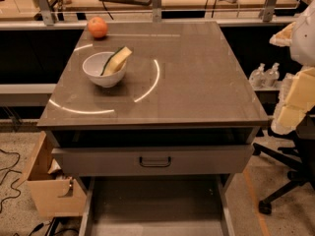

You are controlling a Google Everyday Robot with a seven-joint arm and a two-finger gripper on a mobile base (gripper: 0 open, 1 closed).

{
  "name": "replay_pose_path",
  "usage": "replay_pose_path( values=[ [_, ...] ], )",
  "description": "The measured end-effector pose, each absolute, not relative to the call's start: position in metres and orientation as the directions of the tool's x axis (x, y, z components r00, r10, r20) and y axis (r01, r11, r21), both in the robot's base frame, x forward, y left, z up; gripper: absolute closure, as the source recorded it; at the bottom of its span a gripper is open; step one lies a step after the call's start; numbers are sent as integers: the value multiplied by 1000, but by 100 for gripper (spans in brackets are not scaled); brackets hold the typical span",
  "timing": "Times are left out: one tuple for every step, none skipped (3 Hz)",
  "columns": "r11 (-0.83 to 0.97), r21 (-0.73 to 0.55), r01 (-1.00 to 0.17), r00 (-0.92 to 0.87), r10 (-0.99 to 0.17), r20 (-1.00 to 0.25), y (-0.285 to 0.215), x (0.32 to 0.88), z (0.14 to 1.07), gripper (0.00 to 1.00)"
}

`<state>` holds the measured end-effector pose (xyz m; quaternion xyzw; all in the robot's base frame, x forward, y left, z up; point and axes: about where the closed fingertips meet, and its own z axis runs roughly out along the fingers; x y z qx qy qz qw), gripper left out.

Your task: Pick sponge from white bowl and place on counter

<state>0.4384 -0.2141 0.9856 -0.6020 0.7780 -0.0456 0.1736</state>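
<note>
The sponge (116, 60), pale yellow with a dark green face, stands tilted in the white bowl (101, 73) and sticks out over its rim. The bowl sits on the counter (197, 77) in its far left part. My gripper (291, 68) hangs at the right edge of the view, beyond the counter's right side and far from the bowl. Its pale yellow foam pads (295, 100) stand apart, with nothing between them.
An orange fruit (97, 27) lies at the counter's far left corner. A grey drawer with a handle (155, 161) is below the top. A cardboard box (51, 188) stands on the floor at left, an office chair base (290, 176) at right, and bottles (265, 75) beyond the right edge.
</note>
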Motion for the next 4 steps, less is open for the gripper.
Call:
replay_pose_path(
  values=[
    [271,-280,-921,-215,-953,-215,-214,438,986,0],
    [305,-260,-916,-231,-932,-278,-209,460,988,0],
    [389,-208,-898,-275,-862,-427,-192,507,987,0],
    [436,-167,-884,-290,-793,-536,-169,546,992,0]
  ],
)
